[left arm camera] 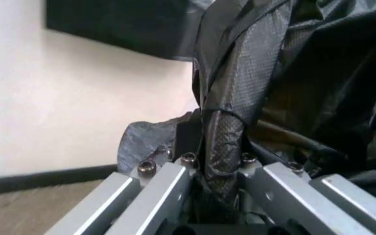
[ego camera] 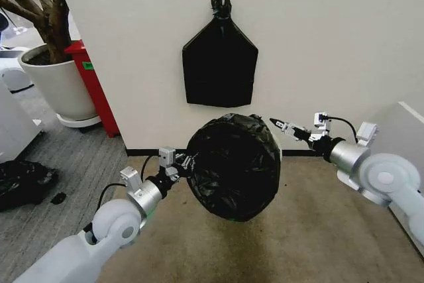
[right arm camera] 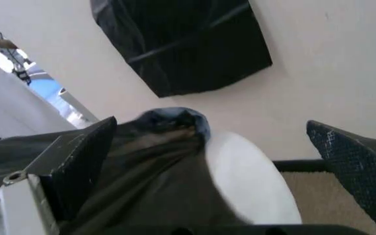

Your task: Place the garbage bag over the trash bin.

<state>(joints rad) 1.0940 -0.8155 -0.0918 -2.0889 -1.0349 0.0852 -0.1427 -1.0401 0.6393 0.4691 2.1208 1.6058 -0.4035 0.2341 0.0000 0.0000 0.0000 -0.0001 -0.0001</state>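
The garbage bag (ego camera: 233, 167) lay stretched over the mouth of the trash bin (right arm camera: 250, 181), at the centre of the head view against the foot of the wall; black film covered the opening and most of the bin's upper wall, with cream plastic bare on the side facing the right wrist camera. The left gripper (ego camera: 177, 166) stood at nine o'clock of the bin, its jaws clenched on a fold of the bag at the rim, as the left wrist view confirmed. The right gripper (ego camera: 286, 126) stood at two o'clock of the bin, just off the film, jaws spread and grasping nothing. A flat black bundle (ego camera: 220, 62) hung on the wall at twelve o'clock; a plant pot (ego camera: 58, 85) stood at ten o'clock.

Assessment: the covering appeared nearly complete, the hem uneven on the right side. To finish well, the left grip should draw the fold down past the rim without tearing the thin film, while the bin is kept from tipping; the right hem likely needs the same seating.
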